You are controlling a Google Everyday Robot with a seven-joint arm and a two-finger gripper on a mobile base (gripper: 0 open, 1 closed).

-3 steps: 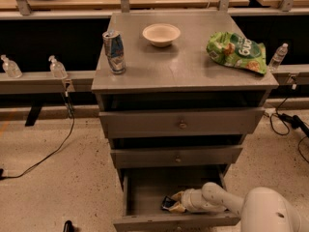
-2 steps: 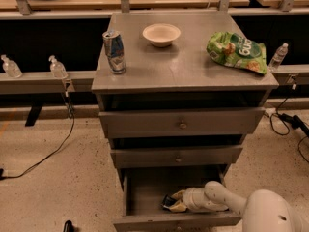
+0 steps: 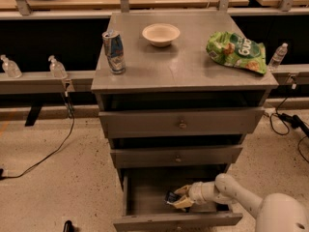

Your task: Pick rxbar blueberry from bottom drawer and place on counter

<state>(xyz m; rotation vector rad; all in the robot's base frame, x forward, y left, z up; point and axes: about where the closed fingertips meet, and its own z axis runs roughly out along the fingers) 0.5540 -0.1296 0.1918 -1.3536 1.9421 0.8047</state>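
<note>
The bottom drawer point(image 3: 145, 197) is pulled open at the foot of the grey cabinet. My gripper point(image 3: 176, 197) reaches into it from the right on the white arm point(image 3: 227, 190). Its two tan fingers point(image 3: 183, 191) are closed around the rxbar blueberry point(image 3: 170, 196), a small dark navy bar seen at the fingertips, near the middle of the drawer. The bar sits just above the drawer floor. The counter point(image 3: 178, 64) is the flat grey top of the cabinet, well above the gripper.
On the counter stand a blue-silver can point(image 3: 114, 51) at the left, a white bowl point(image 3: 161, 34) at the back and a green chip bag point(image 3: 236, 51) at the right. The two upper drawers point(image 3: 181, 123) are slightly ajar above the gripper. Cables lie on the floor on both sides.
The gripper with the dark bar has risen slightly inside the bottom drawer. Nothing on the counter has moved.
</note>
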